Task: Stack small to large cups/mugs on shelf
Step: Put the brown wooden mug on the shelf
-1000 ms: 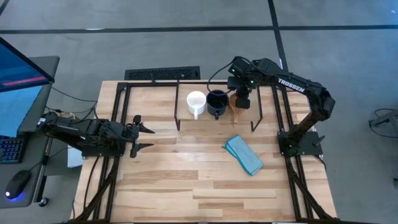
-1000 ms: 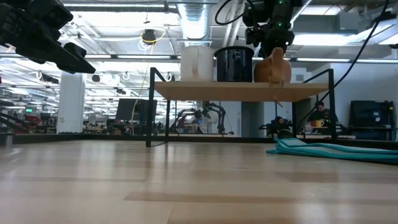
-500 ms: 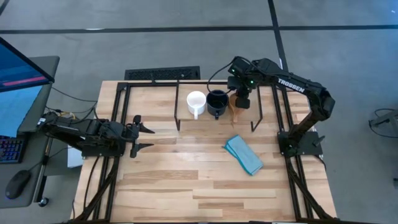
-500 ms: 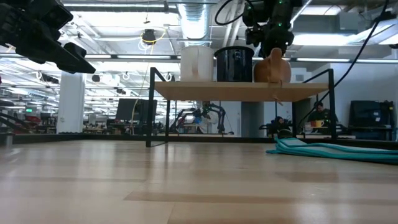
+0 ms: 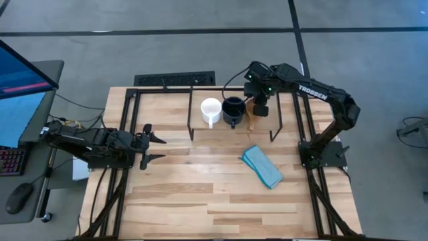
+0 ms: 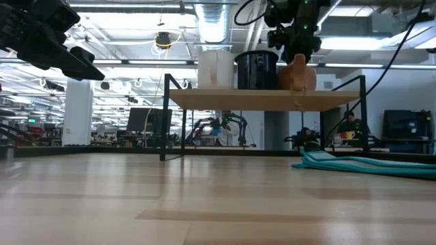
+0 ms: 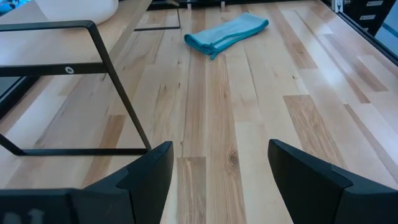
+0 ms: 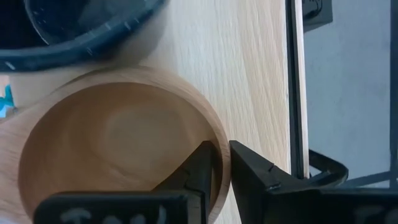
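Jaws of the right gripper [image 8: 221, 171] pinch the rim of the tan mug [image 8: 118, 149], one finger inside and one outside. It sits on the shelf [image 6: 266, 99], beside the dark mug [image 5: 233, 110], with the white mug [image 5: 210, 110] next along. Well apart over the tabletop [image 5: 200, 194], the left gripper [image 5: 155, 148] waits, jaws spread wide. A blue cloth [image 5: 261, 166] lies nearby.

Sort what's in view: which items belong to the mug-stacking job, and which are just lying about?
Job: white mug, dark mug, tan mug pinched at its rim by the right pincer, shelf.
Lying about: blue cloth; left pincer waits open.
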### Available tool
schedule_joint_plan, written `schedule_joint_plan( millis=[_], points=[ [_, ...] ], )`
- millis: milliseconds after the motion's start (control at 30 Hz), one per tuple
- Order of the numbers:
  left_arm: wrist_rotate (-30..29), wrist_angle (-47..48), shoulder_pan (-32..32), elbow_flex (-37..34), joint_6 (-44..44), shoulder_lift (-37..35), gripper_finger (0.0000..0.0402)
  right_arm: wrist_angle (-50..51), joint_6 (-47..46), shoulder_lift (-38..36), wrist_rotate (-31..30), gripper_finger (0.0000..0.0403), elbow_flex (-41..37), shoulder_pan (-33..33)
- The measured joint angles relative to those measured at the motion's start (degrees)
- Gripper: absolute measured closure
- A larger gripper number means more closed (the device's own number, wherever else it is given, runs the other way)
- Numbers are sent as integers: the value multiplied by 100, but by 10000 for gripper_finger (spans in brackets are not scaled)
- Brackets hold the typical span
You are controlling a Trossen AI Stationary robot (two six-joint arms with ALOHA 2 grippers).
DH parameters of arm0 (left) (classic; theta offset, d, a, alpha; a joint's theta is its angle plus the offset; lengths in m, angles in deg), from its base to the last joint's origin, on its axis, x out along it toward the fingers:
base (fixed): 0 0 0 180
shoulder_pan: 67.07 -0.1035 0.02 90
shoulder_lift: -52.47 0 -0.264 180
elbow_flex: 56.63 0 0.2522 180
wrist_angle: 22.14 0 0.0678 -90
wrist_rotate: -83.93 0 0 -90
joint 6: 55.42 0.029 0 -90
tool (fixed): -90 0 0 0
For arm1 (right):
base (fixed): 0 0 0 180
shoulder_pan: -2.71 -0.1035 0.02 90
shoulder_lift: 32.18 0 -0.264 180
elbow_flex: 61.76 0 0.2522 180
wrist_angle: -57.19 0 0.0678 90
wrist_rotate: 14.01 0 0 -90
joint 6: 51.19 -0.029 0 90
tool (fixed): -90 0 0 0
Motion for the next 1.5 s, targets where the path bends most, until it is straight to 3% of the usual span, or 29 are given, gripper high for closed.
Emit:
schedule_joint_plan(
  millis=[633,1267,1500],
  points=[
    [0,0,-1,0,1,-1,148,-107,-151,0,0,318,4,-120],
    [0,0,0,0,2,0,148,-144,-151,0,-389,212,6,-113],
    [0,0,-1,0,2,0,148,-150,-152,0,-381,194,4,-115]
  ],
)
